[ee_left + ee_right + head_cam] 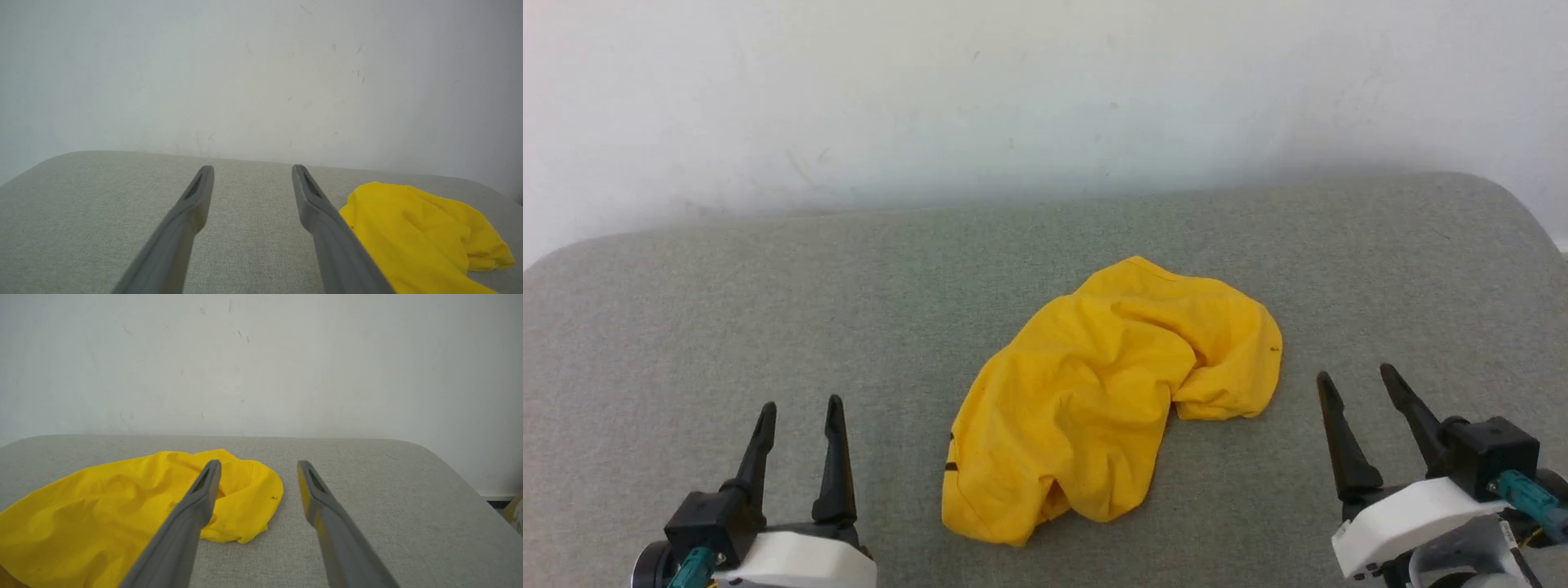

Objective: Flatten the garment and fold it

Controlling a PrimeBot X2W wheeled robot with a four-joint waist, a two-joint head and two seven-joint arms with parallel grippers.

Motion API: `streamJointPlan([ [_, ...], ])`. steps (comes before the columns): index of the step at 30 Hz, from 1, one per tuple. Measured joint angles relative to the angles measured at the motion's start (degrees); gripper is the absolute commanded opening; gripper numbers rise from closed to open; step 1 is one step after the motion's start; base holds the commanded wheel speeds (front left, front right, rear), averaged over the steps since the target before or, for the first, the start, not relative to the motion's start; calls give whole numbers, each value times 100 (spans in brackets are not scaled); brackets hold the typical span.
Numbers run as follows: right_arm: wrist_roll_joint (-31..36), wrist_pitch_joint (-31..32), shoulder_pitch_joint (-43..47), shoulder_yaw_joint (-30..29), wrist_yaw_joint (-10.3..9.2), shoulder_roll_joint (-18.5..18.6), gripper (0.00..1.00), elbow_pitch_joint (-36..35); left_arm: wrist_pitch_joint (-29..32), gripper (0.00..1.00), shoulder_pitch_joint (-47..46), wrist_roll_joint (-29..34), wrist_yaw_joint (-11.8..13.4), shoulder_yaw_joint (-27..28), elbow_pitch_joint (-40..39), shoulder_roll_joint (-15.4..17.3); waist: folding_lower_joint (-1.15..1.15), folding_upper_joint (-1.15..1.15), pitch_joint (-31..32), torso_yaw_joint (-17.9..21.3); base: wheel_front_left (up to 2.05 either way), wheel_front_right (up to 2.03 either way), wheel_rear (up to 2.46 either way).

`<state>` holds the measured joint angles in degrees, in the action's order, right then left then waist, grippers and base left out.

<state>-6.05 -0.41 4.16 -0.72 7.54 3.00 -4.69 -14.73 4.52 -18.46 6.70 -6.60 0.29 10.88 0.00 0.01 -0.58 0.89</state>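
Yellow T-shirt (1111, 400) bunched; left gripper (800, 403) and right gripper (1355, 371) gape empty.
We risk pinching stacked layers, dragging the whole heap.

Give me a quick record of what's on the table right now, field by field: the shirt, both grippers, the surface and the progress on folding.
garment: yellow T-shirt, crumpled in a heap, not flattened
print: small black marks at its near left edge; the rest hidden
surface: grey fabric-covered table, against a white wall
left gripper: open, holding nothing, near left of the shirt, apart from it
right gripper: open, holding nothing, near right of the shirt, apart from it
progress: not yet begun
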Motion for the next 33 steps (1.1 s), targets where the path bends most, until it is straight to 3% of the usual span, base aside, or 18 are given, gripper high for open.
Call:
streamJointPlan([
  [4, -163, 417, -162, -43, 0, 69, 100, 480, 2, 100, 34, 25, 9, -19, -59, 18, -1, 0, -47, -71, 0, 0, 0],
  [10, -698, 1660, -928, 296, -1, 577, 100, 1718, 7, 100, -50, 36, 13, -126, -75, -25, 1, 0, -231, -239, 0, 0, 0],
  [15, -1089, 1803, -1772, 511, 0, 965, 100, 2490, 5, 100, -302, -20, -21, -215, 5, -174, 1, 0, -408, -465, 0, 0, 0],
  [22, -1753, 2220, -2502, 1104, -1, 1076, 100, 3783, 3, 100, -459, -20, -68, -249, 159, -269, 1, 0, -681, -728, 0, 0, 0],
  [23, -1918, 2362, -2551, 1176, -5, 1074, 95, 3900, 1, 100, -475, -20, -69, -245, 172, -281, 1, 0, -708, -757, 0, 0, 0],
  [24, -2068, 2515, -2646, 1243, -8, 1123, 78, 3977, 1, 100, -485, -20, -69, -241, 187, -297, 0, -1, -731, -780, 0, 0, 0],
  [25, -2214, 2673, -2730, 1284, -9, 1165, 42, 4042, 1, 100, -489, -20, -73, -237, 204, -314, 0, 0, -752, -798, 0, 0, 0],
  [27, -2521, 2909, -2844, 1394, -10, 1234, 9, 4080, 0, 100, -489, -20, -104, -213, 243, -327, 1, -1, -773, -802, 0, 0, 0],
  [28, -2603, 2910, -2864, 1459, -9, 1274, 0, 4056, 0, 100, -489, -20, -108, -193, 254, -336, 1, 0, -772, -791, 0, 0, 0],
  [33, -2413, 2050, -2810, 1244, 7, 1652, 0, 3874, 0, 100, -488, -20, -115, -129, 272, -377, 1, 0, -682, -690, 0, 0, 0],
])
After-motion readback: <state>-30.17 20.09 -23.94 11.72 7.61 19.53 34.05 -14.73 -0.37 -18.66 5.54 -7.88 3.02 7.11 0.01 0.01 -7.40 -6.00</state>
